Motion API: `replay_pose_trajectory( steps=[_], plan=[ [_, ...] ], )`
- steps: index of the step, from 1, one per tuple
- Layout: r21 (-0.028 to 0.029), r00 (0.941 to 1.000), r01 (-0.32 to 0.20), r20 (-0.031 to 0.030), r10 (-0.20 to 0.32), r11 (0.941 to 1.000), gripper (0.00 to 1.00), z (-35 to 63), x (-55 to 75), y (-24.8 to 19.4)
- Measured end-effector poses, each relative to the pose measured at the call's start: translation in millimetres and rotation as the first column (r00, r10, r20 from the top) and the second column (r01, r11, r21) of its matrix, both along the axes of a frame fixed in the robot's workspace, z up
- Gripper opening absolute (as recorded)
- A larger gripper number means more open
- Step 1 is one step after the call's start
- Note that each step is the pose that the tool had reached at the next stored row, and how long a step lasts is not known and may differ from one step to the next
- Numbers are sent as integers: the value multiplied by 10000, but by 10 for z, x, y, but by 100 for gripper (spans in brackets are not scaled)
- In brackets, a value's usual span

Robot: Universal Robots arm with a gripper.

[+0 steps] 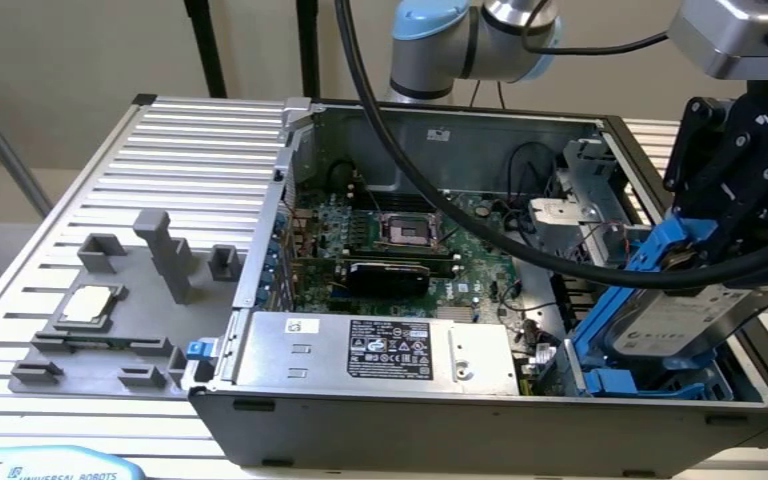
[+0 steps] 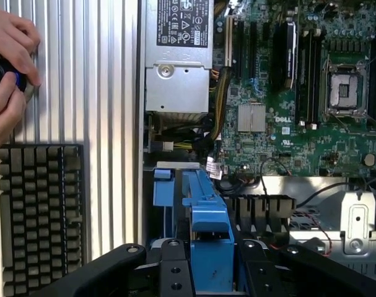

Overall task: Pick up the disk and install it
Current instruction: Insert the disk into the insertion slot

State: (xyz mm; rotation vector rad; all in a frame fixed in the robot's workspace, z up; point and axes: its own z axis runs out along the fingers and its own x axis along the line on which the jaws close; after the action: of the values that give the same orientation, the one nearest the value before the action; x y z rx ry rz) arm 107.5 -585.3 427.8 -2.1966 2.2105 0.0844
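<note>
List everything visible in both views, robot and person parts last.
table: one, ribbed silver, under everything
computer case: one, grey, open, on the table
motherboard: one, green, inside the case
power supply: one, grey with black label, inside the case
disk: one, silver-grey in blue carrier, tilted over the case's drive bay
fixture: one, grey, on the table at the exterior view's left
processor chip: one, silver, on the fixture
keyboard: one, dark, on the table beside the case
cables: several, black, across the case
arm: one, silver and light blue, behind the case
gripper: one, black, jaws closed on the disk
hands: two, around a small black device over the table
</note>
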Motion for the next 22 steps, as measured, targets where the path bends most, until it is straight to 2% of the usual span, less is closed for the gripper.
replay_pose_trajectory(
  steps=[13, 22],
  plan=[
    [0, 10000, 1, -2, -1, 10000, 33, -66, 1, -1],
    [0, 10000, -22, -36, 22, 10000, 33, -134, 8, -6]
  ],
)
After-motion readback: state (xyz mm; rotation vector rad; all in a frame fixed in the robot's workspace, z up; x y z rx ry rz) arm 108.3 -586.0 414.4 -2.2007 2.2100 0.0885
